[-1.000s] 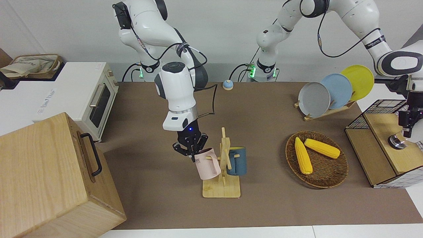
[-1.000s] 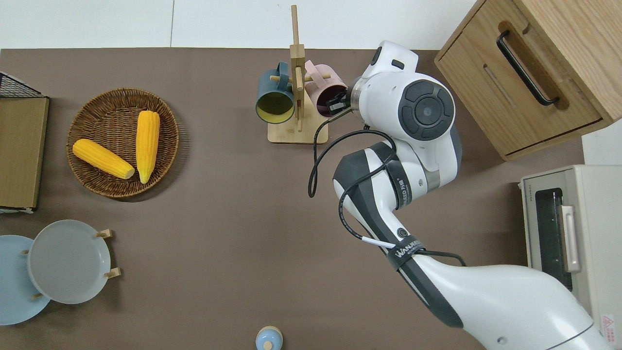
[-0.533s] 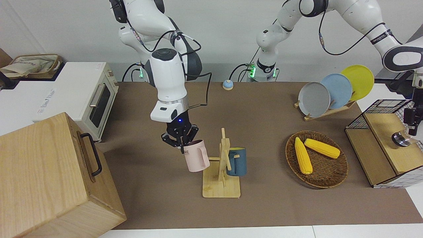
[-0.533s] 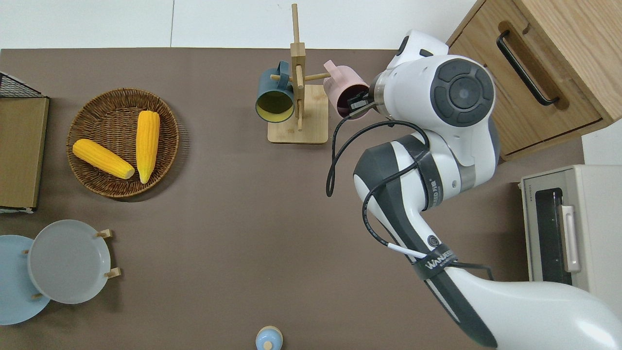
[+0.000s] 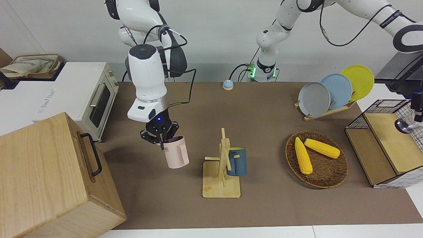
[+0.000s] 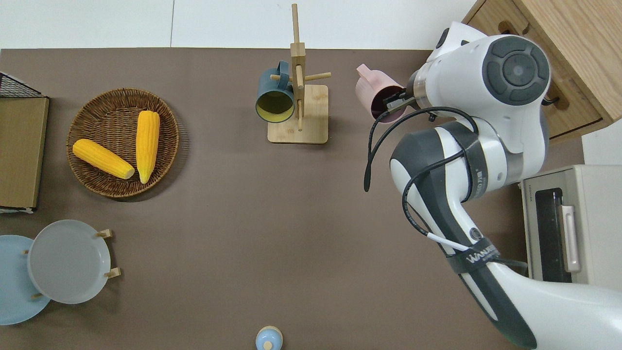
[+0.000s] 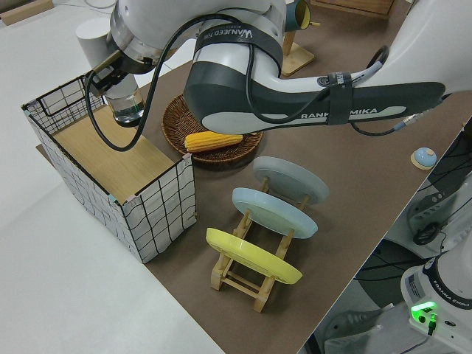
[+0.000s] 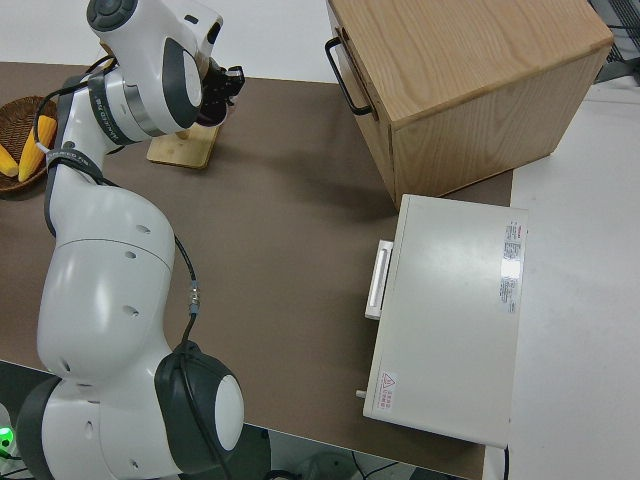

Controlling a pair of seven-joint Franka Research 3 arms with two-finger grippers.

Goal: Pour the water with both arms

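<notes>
Front view: the right end effector (image 5: 161, 140) pinches the rim of a pale pink mug (image 5: 176, 152), which hangs in the air with its mouth up, slightly tilted, handle toward the wooden mug rack (image 5: 222, 168). A dark blue mug (image 5: 236, 161) hangs on that rack, on the side away from the end effector. The left end effector (image 5: 417, 109) is at the edge of this view, above a wire-sided wooden box (image 5: 385, 142), with a clear glass (image 5: 403, 124) at its tip; I cannot tell its grip here.

Overhead view: the pink mug's dark inside shows, over bare brown worktop (image 6: 233, 204) between the rack and a wooden cabinet (image 6: 559, 58). The left arm is out of frame.

Left side view: the left end effector (image 7: 112, 74) is closed on the glass (image 7: 126, 103), held over the box.

Right side view: the right arm hides the pink mug; a white toaster oven (image 8: 450, 320) sits beside the cabinet. The worktop is brown, the wall white.
</notes>
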